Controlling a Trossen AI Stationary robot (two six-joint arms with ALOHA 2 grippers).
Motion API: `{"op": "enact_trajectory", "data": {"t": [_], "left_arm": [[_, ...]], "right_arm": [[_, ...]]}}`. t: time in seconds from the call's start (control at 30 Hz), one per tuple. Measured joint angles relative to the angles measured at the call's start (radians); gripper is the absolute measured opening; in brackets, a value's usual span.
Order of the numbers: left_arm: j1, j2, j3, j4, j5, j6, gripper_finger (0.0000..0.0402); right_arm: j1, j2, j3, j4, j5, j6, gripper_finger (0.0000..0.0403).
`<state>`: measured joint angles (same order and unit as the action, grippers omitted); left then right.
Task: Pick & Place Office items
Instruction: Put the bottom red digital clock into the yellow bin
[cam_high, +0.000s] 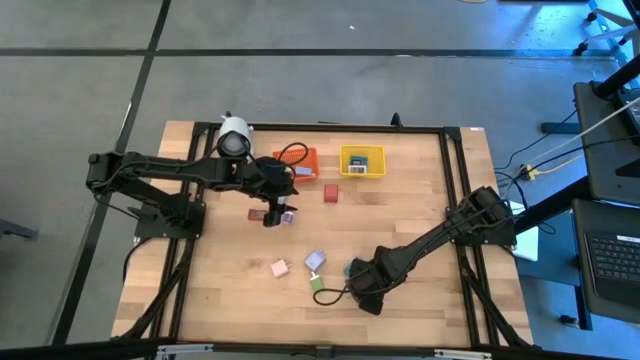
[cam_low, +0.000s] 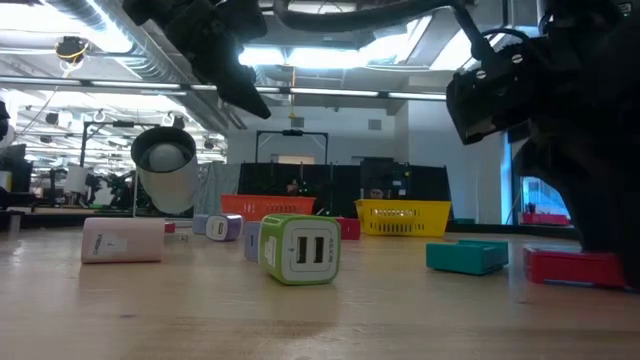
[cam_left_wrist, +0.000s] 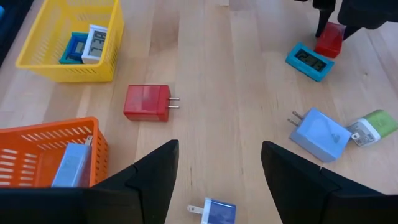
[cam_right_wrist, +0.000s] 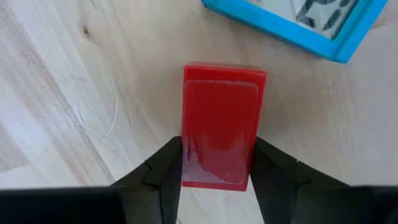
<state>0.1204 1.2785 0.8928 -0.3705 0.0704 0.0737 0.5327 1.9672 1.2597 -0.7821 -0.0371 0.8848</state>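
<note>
Small charger-like blocks lie flat on the wooden table (cam_high: 420, 210): a red one (cam_left_wrist: 146, 102), a lilac one (cam_left_wrist: 320, 134), a green one (cam_left_wrist: 373, 124), a pink one (cam_high: 281, 267), a teal clock-like one (cam_left_wrist: 309, 60) and a small blue one (cam_left_wrist: 214, 211). My left gripper (cam_left_wrist: 217, 149) is open and hovers over the table by the orange bin (cam_high: 297, 162), with the blue block just below its fingers. My right gripper (cam_right_wrist: 216, 142) is down near the table's near edge, shut on a second red block (cam_right_wrist: 221, 118) beside the teal one. My right gripper pinches the red block between its two fingers (cam_right_wrist: 163, 168), one on each long side, at the end nearest the wrist (cam_right_wrist: 217, 168). The fingers come from above, almost straight down, and lie along the block. In the low view the block (cam_low: 575, 265) rests flat on the table.
An orange mesh bin (cam_left_wrist: 43, 149) holds a pale block, and a yellow mesh bin (cam_left_wrist: 68, 40) holds two small items, both near the far edge. A white cylindrical object (cam_high: 235, 137) stands beside the left arm. Bare wood lies in the table's middle and right part.
</note>
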Motion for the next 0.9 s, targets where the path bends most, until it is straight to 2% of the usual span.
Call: {"op": "enact_trajectory", "data": {"t": [0.23,0.4,0.63,0.77,0.9], "left_arm": [[0.000,0.000,0.000,0.001,-0.008,0.000,0.0226],[0.000,0.000,0.000,0.001,-0.009,-0.005,0.0226],[0.000,0.000,0.000,0.004,-0.010,-0.003,0.0226],[0.000,0.000,0.000,0.006,-0.011,-0.003,0.0226],[0.000,0.000,0.000,0.049,-0.046,0.005,0.0226]], "right_arm": [[-0.005,-0.042,-0.003,-0.030,0.105,-0.010,0.0154],[0.001,-0.100,-0.003,-0.091,0.123,-0.002,0.0154],[0.006,-0.215,-0.002,-0.144,0.235,0.025,0.0154],[0.005,-0.301,-0.001,-0.163,0.400,0.039,0.0154],[0.004,-0.394,0.000,-0.159,0.692,0.046,0.0154]]}}
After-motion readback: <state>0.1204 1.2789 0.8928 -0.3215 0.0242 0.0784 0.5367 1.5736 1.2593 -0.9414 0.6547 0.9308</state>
